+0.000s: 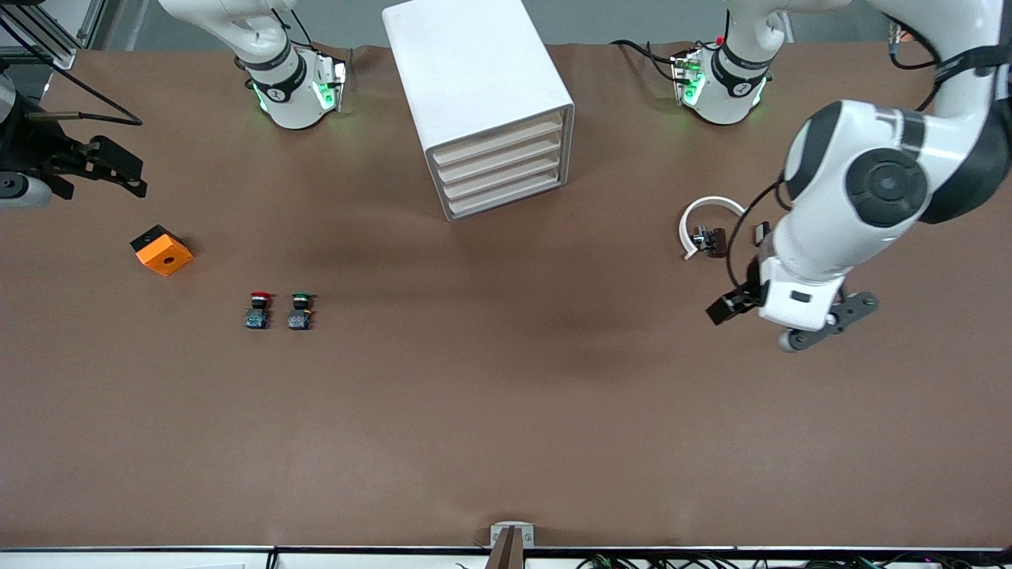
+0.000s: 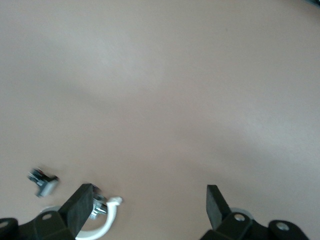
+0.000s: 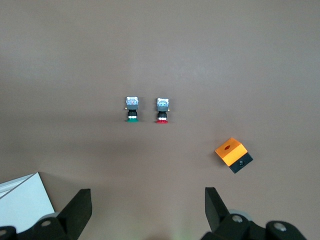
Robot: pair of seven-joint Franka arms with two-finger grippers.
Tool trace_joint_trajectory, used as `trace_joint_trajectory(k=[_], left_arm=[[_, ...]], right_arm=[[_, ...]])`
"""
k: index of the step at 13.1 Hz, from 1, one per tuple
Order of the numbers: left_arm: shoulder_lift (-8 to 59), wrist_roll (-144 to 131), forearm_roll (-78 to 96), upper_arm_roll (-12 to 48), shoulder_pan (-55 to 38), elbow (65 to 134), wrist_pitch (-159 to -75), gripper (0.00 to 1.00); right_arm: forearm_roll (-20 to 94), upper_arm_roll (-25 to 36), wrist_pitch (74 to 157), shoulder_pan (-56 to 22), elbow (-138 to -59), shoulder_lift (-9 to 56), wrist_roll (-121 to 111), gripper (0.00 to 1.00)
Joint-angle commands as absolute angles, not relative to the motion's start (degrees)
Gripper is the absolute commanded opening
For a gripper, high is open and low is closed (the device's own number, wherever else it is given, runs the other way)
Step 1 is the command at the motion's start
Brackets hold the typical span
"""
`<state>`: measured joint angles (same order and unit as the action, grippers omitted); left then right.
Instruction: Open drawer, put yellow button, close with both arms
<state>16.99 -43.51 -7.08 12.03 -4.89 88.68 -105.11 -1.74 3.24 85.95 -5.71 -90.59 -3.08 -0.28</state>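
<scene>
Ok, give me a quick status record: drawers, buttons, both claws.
drawers: white cabinet, all four look shut
buttons: red button and green button side by side on the table
orange block: toward the right arm's end, lying free
white ring: toward the left arm's end
left claw: open, empty, over the table beside the ring
right claw: open, empty, over the table near the block

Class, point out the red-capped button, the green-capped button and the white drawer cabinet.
red-capped button [image 1: 258, 298]: front view, on its red cap.
green-capped button [image 1: 301, 298]: front view, on its green cap.
white drawer cabinet [image 1: 466, 63]: front view, on its top panel.
</scene>
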Motion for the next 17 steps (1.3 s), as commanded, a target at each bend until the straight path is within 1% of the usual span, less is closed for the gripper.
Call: trace_joint_trajectory(k=[1, 3, 5, 8, 10, 11, 13, 15, 17], left_arm=[[15.56, -39.29, -8.26, 12.74, -1.25, 85.01, -101.09, 1.00], [15.12, -38.76, -8.26, 12.92, 0.61, 82.19, -97.40, 1.00], [13.20, -36.93, -8.00, 12.75, 1.14, 80.51, -93.18, 1.00], [8.89, -26.23, -7.47, 12.22, 3.51, 80.77, -89.57, 1.00], [5.99, -19.72, -7.38, 10.55, 3.60, 80.95, -87.12, 1.00], [4.76, -17.95, -7.47, 9.94, 3.60, 81.03, -85.71, 1.00], [2.21, -13.65, -7.38, 7.92, 3.17, 81.30, -84.21, 1.00], [0.27, -6.89, -7.12, 5.46, 2.29, 81.65, -80.79, 1.00], [-1.75, -5.10, -4.67, 4.66, 2.20, 83.48, -79.63, 1.00]], right_arm=[[-2.03, 2.72, 87.27, -4.84, -89.91, -2.99, -4.21, 1.00], [-0.53, 2.72, 89.55, -4.57, -90.09, -2.73, -4.39, 1.00], [0.43, 2.64, 92.97, -3.00, -90.17, -1.68, -5.88, 1.00], [2.99, 2.72, 95.36, -1.85, -89.91, 0.08, -8.70, 1.00], [2.99, 2.81, 97.19, -1.41, -89.91, 0.70, -8.44, 1.00], [3.25, 2.73, 97.82, 0.68, -89.91, 0.79, -9.05, 1.00], [3.08, 2.64, 97.65, 1.23, -89.91, 0.79, -9.05, 1.00], [2.64, 2.72, 97.65, 1.58, -89.39, 1.05, -9.14, 1.00], [2.02, 2.72, 97.21, 1.15, -86.68, 3.50, -8.79, 1.00]])
